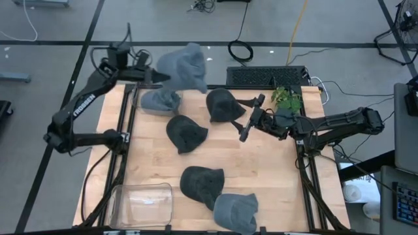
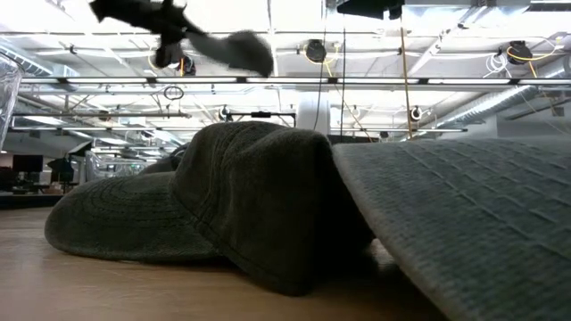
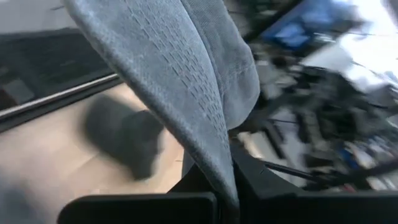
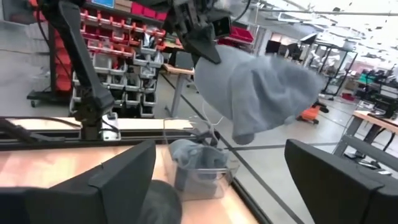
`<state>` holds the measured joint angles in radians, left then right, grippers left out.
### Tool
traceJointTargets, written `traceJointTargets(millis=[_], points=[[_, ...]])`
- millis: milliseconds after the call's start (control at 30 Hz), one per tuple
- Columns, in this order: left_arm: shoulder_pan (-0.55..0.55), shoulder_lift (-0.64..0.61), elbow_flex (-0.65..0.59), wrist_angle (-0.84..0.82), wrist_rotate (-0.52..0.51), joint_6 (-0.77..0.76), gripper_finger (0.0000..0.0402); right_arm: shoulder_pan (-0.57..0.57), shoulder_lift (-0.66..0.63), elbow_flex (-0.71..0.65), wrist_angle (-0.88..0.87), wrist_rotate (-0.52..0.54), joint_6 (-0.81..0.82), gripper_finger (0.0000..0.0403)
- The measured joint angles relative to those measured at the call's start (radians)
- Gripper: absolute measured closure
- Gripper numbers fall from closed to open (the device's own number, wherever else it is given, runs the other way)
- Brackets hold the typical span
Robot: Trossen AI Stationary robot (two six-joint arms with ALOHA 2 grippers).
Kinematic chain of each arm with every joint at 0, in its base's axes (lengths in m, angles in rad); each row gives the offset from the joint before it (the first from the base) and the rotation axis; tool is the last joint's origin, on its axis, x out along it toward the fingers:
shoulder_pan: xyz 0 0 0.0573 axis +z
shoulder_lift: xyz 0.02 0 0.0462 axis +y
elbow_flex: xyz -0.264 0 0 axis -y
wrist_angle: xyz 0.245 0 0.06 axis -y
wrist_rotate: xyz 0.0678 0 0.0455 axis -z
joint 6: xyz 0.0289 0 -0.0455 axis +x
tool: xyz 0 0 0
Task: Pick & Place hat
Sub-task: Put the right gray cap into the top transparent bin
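My left gripper (image 1: 159, 78) is over the table's far left corner, shut on a light grey hat (image 1: 186, 65) held in the air; the low view shows this hat (image 2: 241, 49) high up, and the right wrist view shows it (image 4: 261, 93) too. My right gripper (image 1: 250, 119) is open and empty right of centre, near a dark hat (image 1: 224, 104). Two other dark hats (image 1: 186, 134) (image 1: 201, 183) lie crown-up on the wood. Another grey hat (image 1: 235, 210) lies at the near edge. My left gripper pinches the light grey hat's edge (image 3: 217, 168) between its two fingers, coming at it roughly level from the table's left. The hat is lifted clear of the table. It spreads out past the fingertips (image 2: 187, 36) and sags a little.
A further grey hat (image 1: 160, 101) sits in a clear bin (image 4: 202, 180) below the held one. A second clear bin (image 1: 140, 202) stands at the near left corner. A keyboard (image 1: 264, 76) and a green plant (image 1: 287, 99) are at the far right. Bare wood lies right of centre.
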<state>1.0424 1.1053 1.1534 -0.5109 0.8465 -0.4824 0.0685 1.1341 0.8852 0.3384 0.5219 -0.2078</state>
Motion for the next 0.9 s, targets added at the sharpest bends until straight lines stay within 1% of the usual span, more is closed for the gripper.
traceJointTargets(millis=[167,300,333,400,533,600,767,900], points=[[0.181,0.013,0.0,-0.291,-0.018,0.176,0.0392,-0.001,0.0,0.0,-0.025,0.001,0.013,0.0064],[0.258,0.028,0.0,-0.468,-0.011,0.288,0.0392,-0.002,0.001,0.0,-0.037,0.0,0.013,0.0066],[0.263,0.027,0.0,-0.5,-0.014,0.311,0.0392,-0.002,0.001,0.0,-0.038,0.001,0.013,0.0066],[0.261,0.027,0.0,-0.545,-0.06,0.35,0.0392,-0.002,0.001,0.0,-0.047,0.001,0.013,0.0066],[0.257,0.028,0.0,-0.582,-0.213,0.38,0.0392,-0.002,0.001,0.0,-0.049,0.001,0.013,0.0067],[0.257,0.028,0.0,-0.589,-0.262,0.376,0.0392,-0.002,0.001,0.0,-0.055,0.001,0.013,0.0067],[0.256,0.028,0.0,-0.622,-0.294,0.386,0.0392,-0.002,0.001,0.0,-0.072,0.001,0.013,0.0067],[0.249,0.028,0.0,-0.653,-0.298,0.411,0.0392,-0.002,0.001,0.0,-0.075,0.001,0.013,0.0067]])
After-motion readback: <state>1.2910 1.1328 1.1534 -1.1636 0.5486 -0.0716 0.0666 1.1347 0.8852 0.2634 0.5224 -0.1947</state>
